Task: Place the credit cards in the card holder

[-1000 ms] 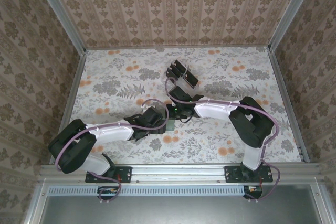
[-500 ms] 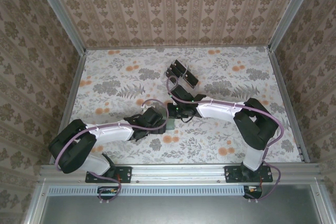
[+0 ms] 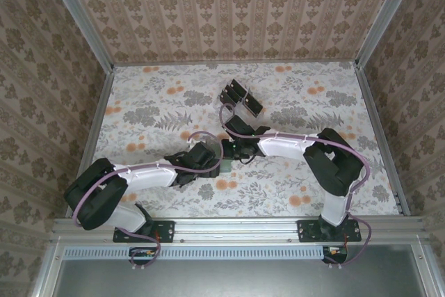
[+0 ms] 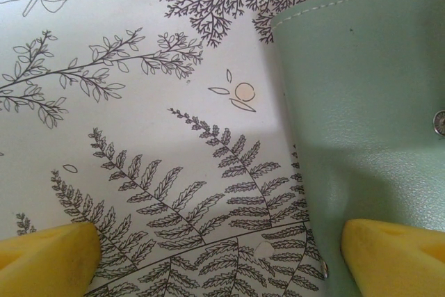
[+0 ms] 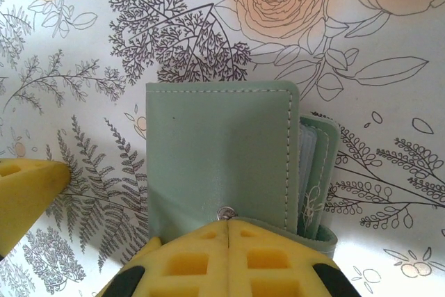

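From above, the card holder [image 3: 226, 165] lies mid-counter [image 3: 153, 102] between both arms, nearer than the racked credit cards [image 3: 240, 99]; the left wrist shows the left end effector [image 4: 222, 262] released astride its stitched edge; the right wrist shows the clenched right end effector [image 5: 229, 245] at its snap flap, a grey-green sleeve, probably light, soft and slippery, best pinched by that flap.

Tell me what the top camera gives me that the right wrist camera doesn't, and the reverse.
Top camera adds: the left arm and right arm meeting mid-table, and the clear rack of dark cards standing beyond them.
Right wrist adds: the green card holder up close, with its stitching, metal snap and layered pockets at its right edge, and the right gripper shut at the near edge by the snap.
Shared: the flowered table and the right gripper.
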